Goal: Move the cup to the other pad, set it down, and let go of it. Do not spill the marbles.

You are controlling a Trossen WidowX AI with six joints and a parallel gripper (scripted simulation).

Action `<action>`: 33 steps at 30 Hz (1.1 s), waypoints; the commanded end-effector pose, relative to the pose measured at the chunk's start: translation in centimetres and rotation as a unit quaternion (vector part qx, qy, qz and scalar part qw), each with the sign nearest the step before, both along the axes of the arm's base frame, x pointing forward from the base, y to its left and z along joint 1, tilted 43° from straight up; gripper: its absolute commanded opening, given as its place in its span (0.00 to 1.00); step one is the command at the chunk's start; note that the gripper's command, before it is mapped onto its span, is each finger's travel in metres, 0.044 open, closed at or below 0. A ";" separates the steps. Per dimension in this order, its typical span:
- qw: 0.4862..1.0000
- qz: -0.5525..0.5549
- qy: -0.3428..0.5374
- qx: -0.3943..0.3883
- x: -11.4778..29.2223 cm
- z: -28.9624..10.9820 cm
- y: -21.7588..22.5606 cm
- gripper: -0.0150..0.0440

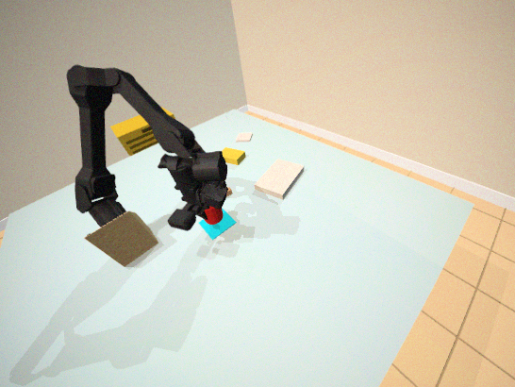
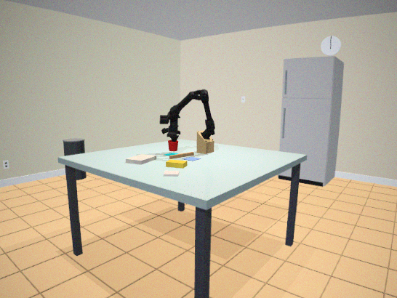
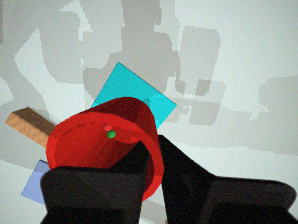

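Note:
My gripper [image 1: 210,209] [image 2: 173,138] [image 3: 153,138] is shut on the wall of the red cup [image 1: 213,215] [image 2: 173,145] [image 3: 100,147]. The cup is upright, with a red marble [image 3: 107,127] and a green marble [image 3: 111,134] inside. It hangs low over the cyan pad [image 1: 220,227] [image 2: 170,154] [image 3: 135,92]; I cannot tell whether it touches the pad. The pale blue pad [image 2: 191,158] [image 3: 35,184] lies behind, past a wooden stick [image 2: 182,155] [image 3: 29,126].
A cream slab [image 1: 279,177] [image 2: 140,159], a yellow block [image 1: 234,156] [image 2: 176,163] and a small cream tile [image 1: 244,137] [image 2: 171,173] lie beyond the pads. A brown wedge [image 1: 123,237] [image 2: 204,142] stands at the arm's base. A yellow slatted box [image 1: 134,133] sits behind the arm.

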State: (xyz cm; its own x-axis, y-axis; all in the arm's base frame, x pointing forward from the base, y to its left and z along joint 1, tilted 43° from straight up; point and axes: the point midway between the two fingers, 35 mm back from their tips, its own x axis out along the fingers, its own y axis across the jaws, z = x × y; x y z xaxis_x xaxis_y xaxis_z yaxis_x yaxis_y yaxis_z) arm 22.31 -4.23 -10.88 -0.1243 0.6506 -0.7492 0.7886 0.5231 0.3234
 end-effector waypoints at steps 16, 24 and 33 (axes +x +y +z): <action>1.000 0.000 0.001 0.001 -0.4 -1.7 1.4 0.25; 1.000 0.000 0.001 0.001 -0.4 -1.7 1.4 0.25; 1.000 0.000 0.001 0.001 -0.4 -1.7 1.4 0.47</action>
